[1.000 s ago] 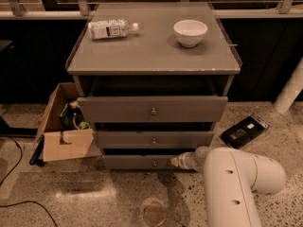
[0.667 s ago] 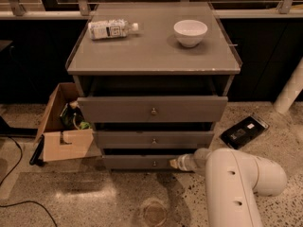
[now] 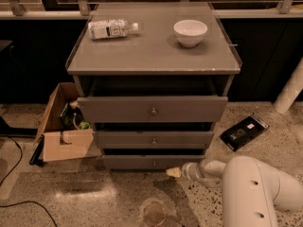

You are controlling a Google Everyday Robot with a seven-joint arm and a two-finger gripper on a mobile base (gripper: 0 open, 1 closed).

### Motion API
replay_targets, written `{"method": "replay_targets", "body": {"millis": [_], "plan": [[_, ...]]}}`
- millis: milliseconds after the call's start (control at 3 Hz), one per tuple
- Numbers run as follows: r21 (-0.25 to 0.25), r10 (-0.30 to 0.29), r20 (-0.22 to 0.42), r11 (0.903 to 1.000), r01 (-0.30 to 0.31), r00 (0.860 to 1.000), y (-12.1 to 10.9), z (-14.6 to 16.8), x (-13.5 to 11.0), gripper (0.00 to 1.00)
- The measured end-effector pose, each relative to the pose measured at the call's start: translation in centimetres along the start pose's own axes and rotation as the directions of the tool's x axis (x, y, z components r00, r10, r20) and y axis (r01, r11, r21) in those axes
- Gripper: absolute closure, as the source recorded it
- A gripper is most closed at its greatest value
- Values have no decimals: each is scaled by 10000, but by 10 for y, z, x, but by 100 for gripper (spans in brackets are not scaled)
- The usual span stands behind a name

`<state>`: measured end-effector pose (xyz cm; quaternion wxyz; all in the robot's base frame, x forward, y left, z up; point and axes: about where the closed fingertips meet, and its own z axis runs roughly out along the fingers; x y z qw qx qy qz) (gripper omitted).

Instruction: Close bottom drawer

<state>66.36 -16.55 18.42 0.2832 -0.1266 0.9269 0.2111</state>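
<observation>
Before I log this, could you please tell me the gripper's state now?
Gripper: cannot be told; it is low, in front of the slim grey bottom drawer.

The glossy white plastic tool sits by the matt grey bottom drawer.

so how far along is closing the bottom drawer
Nothing looks finished yet. The bottom drawer appears to stick out of the cabinet, with a dark gap above its front. In hand: the gripper is low near the floor, at the drawer front just right of the knob. Whether it is touching cannot be told. Left to do: push the drawer fully in.
</observation>
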Motion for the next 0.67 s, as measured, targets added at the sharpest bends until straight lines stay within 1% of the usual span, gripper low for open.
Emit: {"method": "replay_targets", "body": {"millis": [333, 667], "plan": [[202, 100, 13, 9997, -100, 9999, 4, -8, 8, 0], [202, 100, 12, 9997, -100, 9999, 4, -8, 8, 0]]}}
